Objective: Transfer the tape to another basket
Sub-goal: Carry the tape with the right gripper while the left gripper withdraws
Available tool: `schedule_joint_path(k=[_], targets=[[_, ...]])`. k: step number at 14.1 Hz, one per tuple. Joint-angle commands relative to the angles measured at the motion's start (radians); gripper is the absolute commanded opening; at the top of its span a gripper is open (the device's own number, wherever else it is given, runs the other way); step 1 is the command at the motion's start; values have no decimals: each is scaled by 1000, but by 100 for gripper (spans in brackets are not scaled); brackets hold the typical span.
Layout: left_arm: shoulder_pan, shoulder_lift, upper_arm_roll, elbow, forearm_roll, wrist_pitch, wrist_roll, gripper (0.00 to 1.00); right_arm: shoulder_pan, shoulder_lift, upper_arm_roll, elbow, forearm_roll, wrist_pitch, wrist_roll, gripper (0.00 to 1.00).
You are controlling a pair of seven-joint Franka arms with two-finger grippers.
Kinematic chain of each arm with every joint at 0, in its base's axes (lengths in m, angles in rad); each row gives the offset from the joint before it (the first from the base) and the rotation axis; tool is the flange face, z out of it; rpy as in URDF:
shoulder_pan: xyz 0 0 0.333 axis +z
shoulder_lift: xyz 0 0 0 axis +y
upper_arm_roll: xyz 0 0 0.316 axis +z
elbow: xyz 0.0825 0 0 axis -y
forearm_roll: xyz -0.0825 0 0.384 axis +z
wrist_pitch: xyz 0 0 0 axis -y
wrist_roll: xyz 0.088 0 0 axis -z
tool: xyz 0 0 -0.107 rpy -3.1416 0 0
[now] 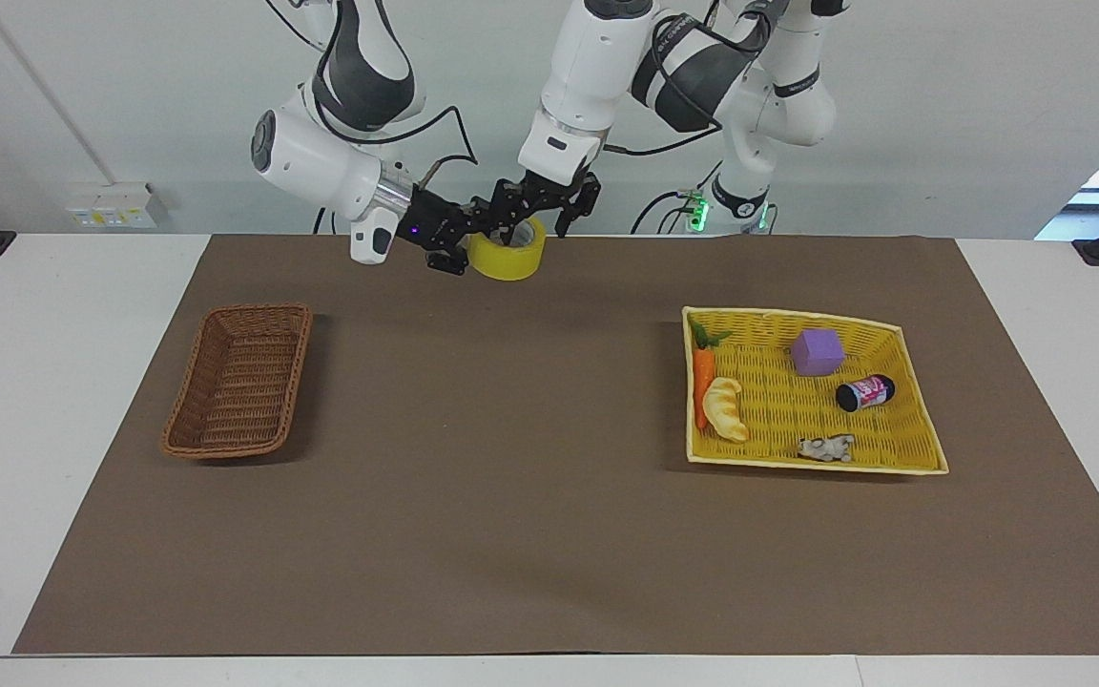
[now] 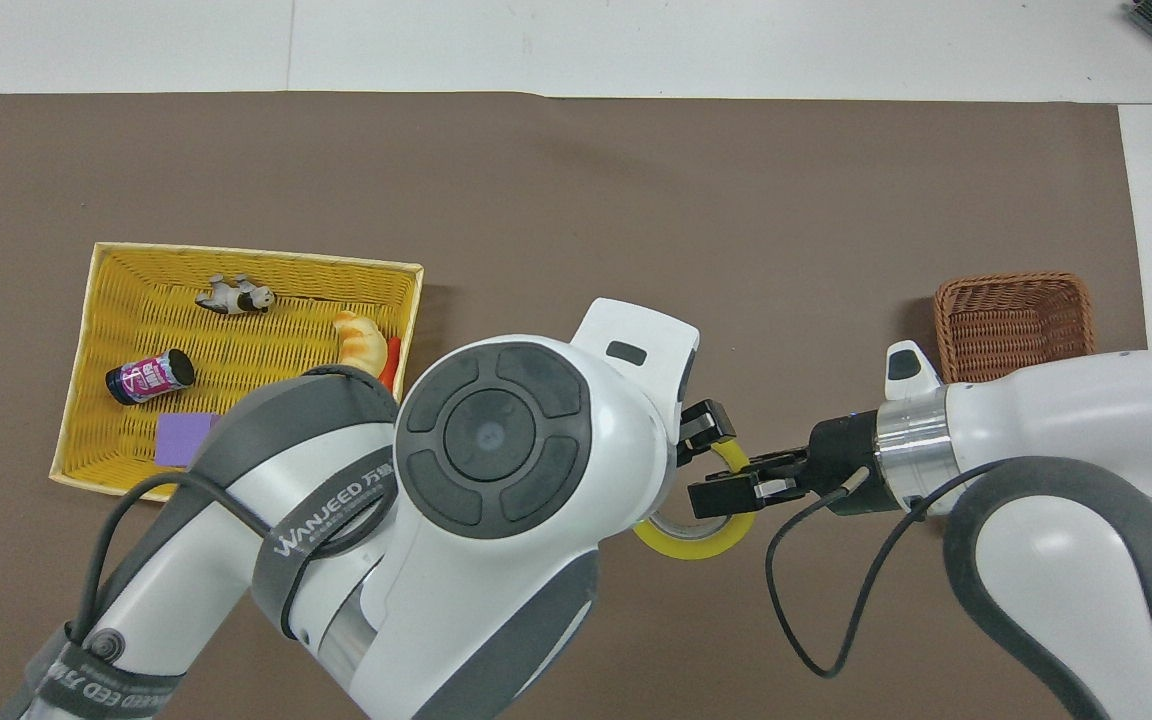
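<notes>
1. You are looking at a handover in the air: the tape (image 1: pixel 508 256) is hanging over the brown mat (image 1: pixel 549 534) at the robots' edge of the table.
2. Your right gripper (image 1: pixel 485 221) is pinching the roll's wall, fingers closed on it, reaching in sideways.
3. Your left gripper (image 1: pixel 546 204) is standing just above the roll with its fingers spread wide, gripping nothing.
4. The dark brown basket (image 1: pixel 240 382) is sitting toward the right arm's end of the table, well apart from the tape.
5. The yellow basket (image 1: pixel 912 429) is lying toward the left arm's end, holding a carrot (image 1: pixel 702 374), a purple cube (image 1: pixel 817 351) and other small items.
</notes>
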Motion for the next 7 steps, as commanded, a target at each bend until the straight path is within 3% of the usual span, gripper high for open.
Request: schedule_joint_path(k=[1,3,7], targets=[[34,-38,10,-10,-24,-15,8,100,-20,-16,1,-1,-34,-7,-29,0],[91,-40,10,-6,-27,-49,22,100,-46,-13,-1,16,-69,-14,-49,0],[236,-39,10,-10,-27,-130,225,100,-205,-5,-1,67,-173,-164,-139,0]])
